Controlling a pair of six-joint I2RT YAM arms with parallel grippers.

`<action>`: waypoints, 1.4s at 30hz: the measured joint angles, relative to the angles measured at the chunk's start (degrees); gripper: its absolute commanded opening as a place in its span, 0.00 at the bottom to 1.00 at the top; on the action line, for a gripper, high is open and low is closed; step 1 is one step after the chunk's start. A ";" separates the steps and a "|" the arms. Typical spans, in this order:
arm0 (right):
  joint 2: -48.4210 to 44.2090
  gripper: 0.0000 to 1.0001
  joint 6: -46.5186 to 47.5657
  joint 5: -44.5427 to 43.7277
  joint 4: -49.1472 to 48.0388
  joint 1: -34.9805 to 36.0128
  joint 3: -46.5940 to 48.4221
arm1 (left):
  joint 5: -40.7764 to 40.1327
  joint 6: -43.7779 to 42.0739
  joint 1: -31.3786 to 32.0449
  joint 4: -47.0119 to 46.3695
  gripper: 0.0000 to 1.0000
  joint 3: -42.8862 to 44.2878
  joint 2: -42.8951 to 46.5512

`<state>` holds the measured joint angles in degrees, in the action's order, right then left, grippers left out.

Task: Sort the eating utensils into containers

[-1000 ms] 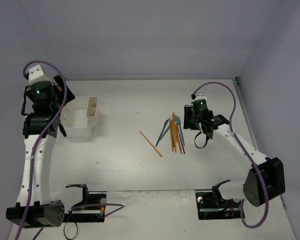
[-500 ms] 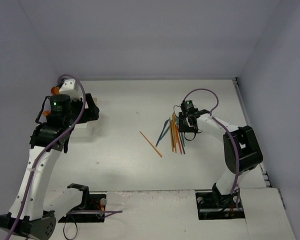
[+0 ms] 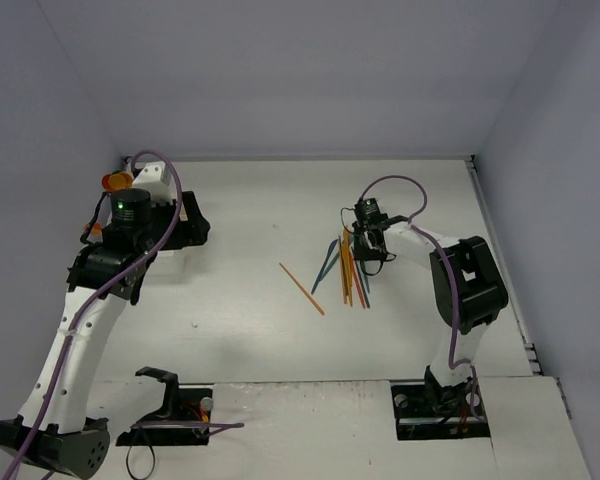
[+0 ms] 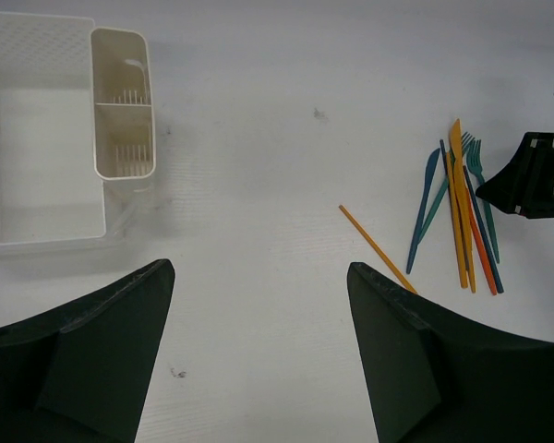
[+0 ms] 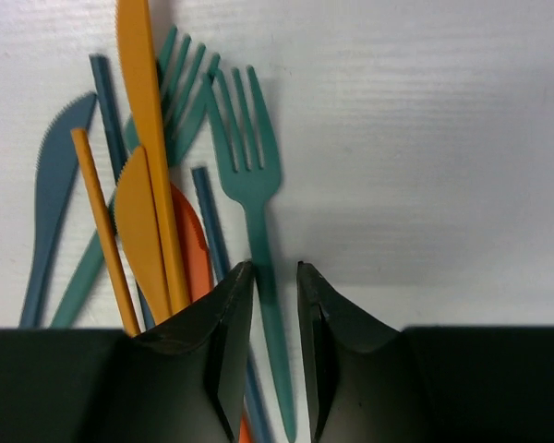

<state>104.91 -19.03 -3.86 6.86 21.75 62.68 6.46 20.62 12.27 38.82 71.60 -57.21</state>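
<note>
Right gripper (image 5: 272, 305) is down on the pile with its jaws narrow, straddling the handle of a teal fork (image 5: 249, 175). A sliver of counter (image 4: 258, 138) shows on one side of the handle, so I honestly can't tell if it's pinching yet. Left gripper (image 4: 258, 351) hangs wide with nothing in it, up by the containers (image 4: 123, 101).

So I'd call this the pick step for that fork. Next it needs a firm squeeze and a straight lift, so the neighbours close beside the handle don't get dragged. Then a long carry, since the eating utensils (image 3: 350, 268) sit right of centre and the bins are well apart at the far left.

My count, roughly:
- two teal forks
- two yellow knives (image 5: 143, 92)
- one blue knife (image 5: 55, 175)
- two dark blue sticks (image 5: 102, 88)
- one orange stick (image 5: 97, 212) in the pile, plus a lone orange stick (image 4: 379, 249) lying just off to the side
- one orange-red piece (image 5: 196, 245), mostly buried, can't tell what

About ten total. For the containers I see two narrow white compartments joined together, touching a bigger mesh tray (image 4: 46, 166), no utensils showing inside.
</note>
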 measured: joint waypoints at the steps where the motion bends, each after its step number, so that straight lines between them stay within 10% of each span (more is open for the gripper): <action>1: 0.05 0.15 0.03 -0.04 -0.28 -0.02 0.06 | 0.17 0.00 0.05 0.03 0.73 -0.27 -0.02; 5: 0.23 0.00 0.39 -0.39 -0.83 -0.47 -0.03 | 1.16 0.02 0.07 0.30 0.73 -1.06 -0.25; 19: -13.50 0.00 11.00 -1.91 0.30 9.85 1.25 | 13.86 1.42 4.18 0.80 0.73 7.47 -7.88; 36: -24.99 0.03 20.26 17.92 0.90 24.77 9.98 | 16.25 2.40 15.54 -0.12 0.72 14.61 -17.43; 42: -24.84 0.04 20.41 20.08 1.28 26.04 10.73 | 11.70 2.33 19.01 -0.10 0.47 14.61 -18.01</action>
<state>80.07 1.39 16.22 8.14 47.79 73.41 18.16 22.95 31.27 38.72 86.21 -75.22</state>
